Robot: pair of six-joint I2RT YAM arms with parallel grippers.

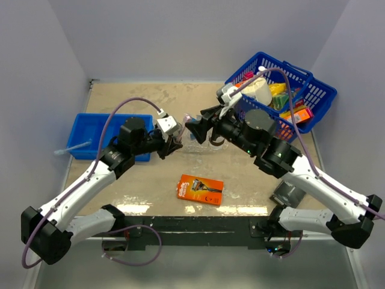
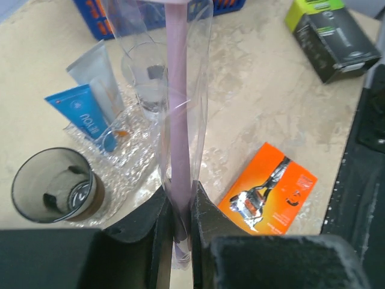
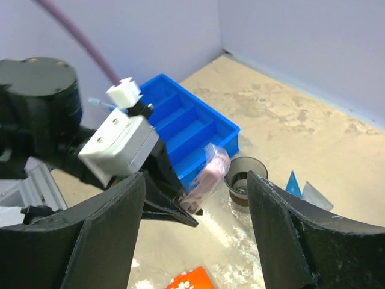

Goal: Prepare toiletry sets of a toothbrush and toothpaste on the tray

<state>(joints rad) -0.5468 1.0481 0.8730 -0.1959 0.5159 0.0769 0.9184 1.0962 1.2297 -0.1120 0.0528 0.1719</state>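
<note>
Now, top view: left gripper (image 1: 173, 143) and right gripper (image 1: 194, 127) nose to nose over the surface (image 1: 144, 105); left wrist: clamped on the wrapped toothbrush (image 2: 178, 120), long axis pointing ahead over the tray (image 2: 137, 161) and toothpaste (image 2: 81, 111); right wrist: jaws spread wide, empty, facing it.

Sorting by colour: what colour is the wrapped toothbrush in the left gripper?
Pale mauve-pink toothbrush, clear plastic wrapper; shows best in left wrist view.

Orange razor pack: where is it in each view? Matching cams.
Top external: orange razor pack lower centre, just ahead of the arm bases.
Left wrist: lower right, right of the fingers.
Right wrist: just a corner at the bottom edge.
Shared landmark: left gripper shut on the wrapped toothbrush.
</note>
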